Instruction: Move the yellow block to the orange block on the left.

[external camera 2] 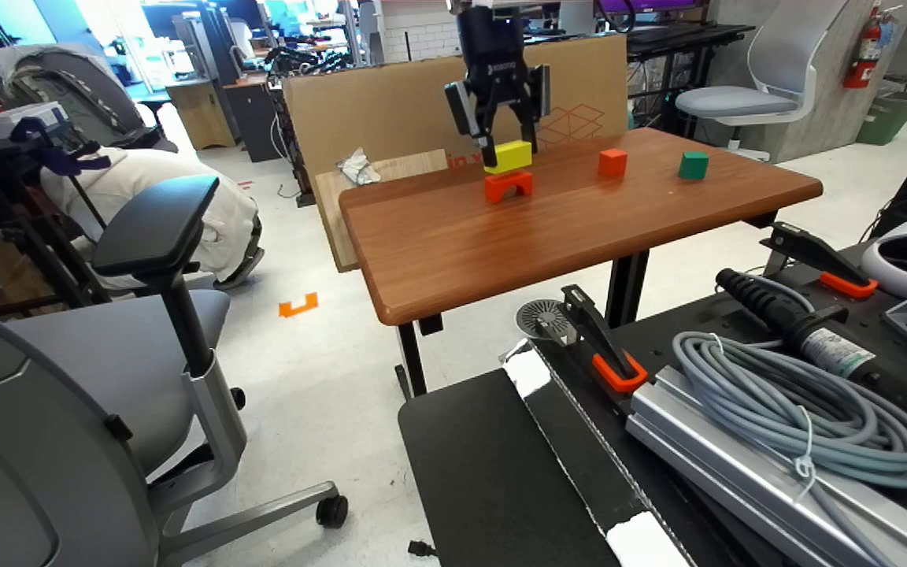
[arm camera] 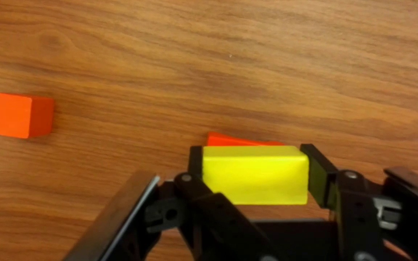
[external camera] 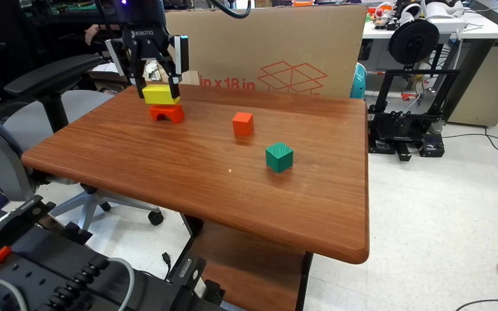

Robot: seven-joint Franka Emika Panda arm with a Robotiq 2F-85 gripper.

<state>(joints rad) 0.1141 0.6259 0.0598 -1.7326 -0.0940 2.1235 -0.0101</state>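
The bright yellow block (external camera: 159,96) is between the fingers of my gripper (external camera: 157,91), directly above the low orange block (external camera: 174,112) with its arched underside. In both exterior views my gripper (external camera 2: 510,150) points down, and the yellow block (external camera 2: 510,157) is at or just above the top of the orange block (external camera 2: 509,180). I cannot tell whether they touch. In the wrist view my gripper (arm camera: 254,168) has a pad against each end of the yellow block (arm camera: 258,177). Only a strip of the orange block (arm camera: 230,140) shows beyond it, turned slightly relative to the yellow one.
An orange-red cube (external camera: 243,124) and a green cube (external camera: 279,157) stand on the wooden table (external camera: 180,160). The orange-red cube also shows in the wrist view (arm camera: 9,115). A large cardboard sheet (external camera: 231,41) stands behind the table's far edge.
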